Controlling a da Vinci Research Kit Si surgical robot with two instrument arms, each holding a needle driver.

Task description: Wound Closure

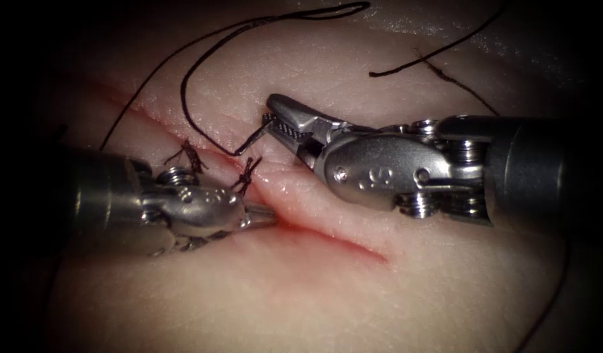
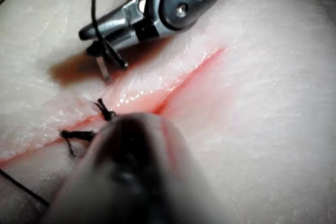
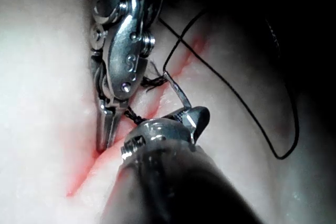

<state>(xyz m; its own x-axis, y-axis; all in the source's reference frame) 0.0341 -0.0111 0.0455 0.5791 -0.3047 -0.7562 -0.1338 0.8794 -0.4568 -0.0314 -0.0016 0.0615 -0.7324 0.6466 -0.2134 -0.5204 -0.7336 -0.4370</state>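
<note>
- over the cut (image 1: 327, 235) in the tissue (image 1: 314, 301), the right tool (image 1: 270, 127) grips the needle (image 1: 252, 139) near its thread (image 1: 190, 98) end.
- left tool (image 1: 265, 216), jaws closed on nothing, presses into the cut beside two knots (image 1: 246, 175).

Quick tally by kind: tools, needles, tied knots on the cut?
Tools: 2, left tool shut, holding nothing visible, at the cut; right tool gripping the needle near one end.
Needles: 1, trailing thread, not visibly in the tissue.
Knots: 2, left knot, right knot.
Total: 5.
</note>
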